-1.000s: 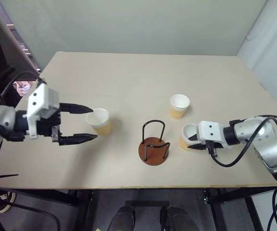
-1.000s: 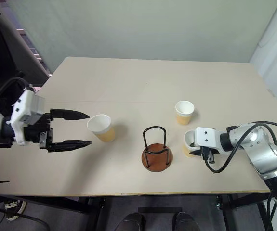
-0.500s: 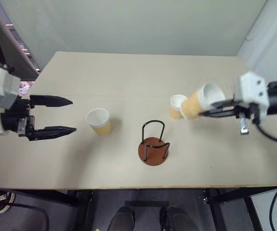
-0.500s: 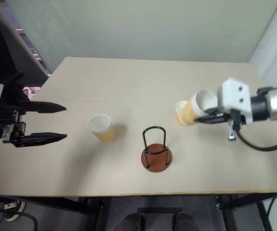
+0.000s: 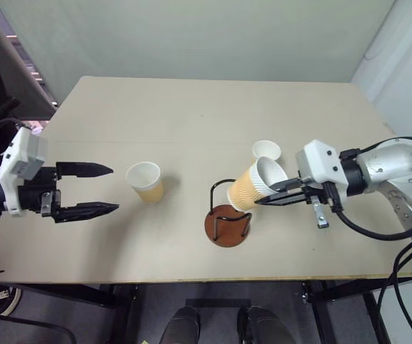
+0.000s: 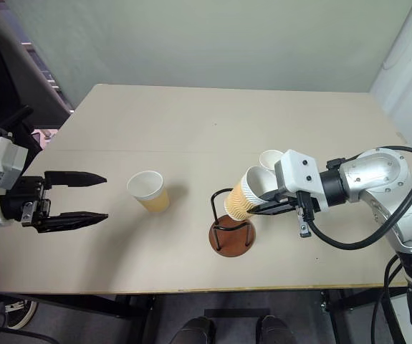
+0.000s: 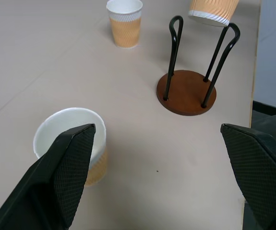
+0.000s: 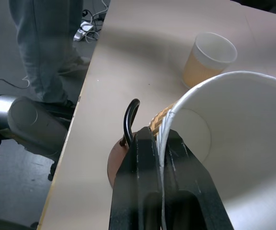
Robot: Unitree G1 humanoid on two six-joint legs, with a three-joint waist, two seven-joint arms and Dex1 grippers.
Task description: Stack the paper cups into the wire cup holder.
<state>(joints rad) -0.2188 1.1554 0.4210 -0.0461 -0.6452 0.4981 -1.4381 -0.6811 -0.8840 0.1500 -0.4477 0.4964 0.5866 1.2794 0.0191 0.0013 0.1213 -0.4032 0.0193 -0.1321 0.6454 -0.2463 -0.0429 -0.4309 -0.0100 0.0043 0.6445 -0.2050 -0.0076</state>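
Note:
My right gripper is shut on the rim of a tan ribbed paper cup. The cup hangs tilted, its base just above the wire cup holder, a black wire loop on a round reddish-brown base. In the right wrist view the fingers pinch the cup's white rim over the holder's loop. A second cup stands upright left of the holder. A third cup stands behind the held one. My left gripper is open, level with the left cup and a short way to its left.
The tan table has its front edge close below the holder. In the right wrist view a person's legs stand on the floor beyond the table's edge.
My right gripper has lifted its cup off the table right of the holder and carried it left, over the holder. My left gripper has drawn back from the left cup, still open.

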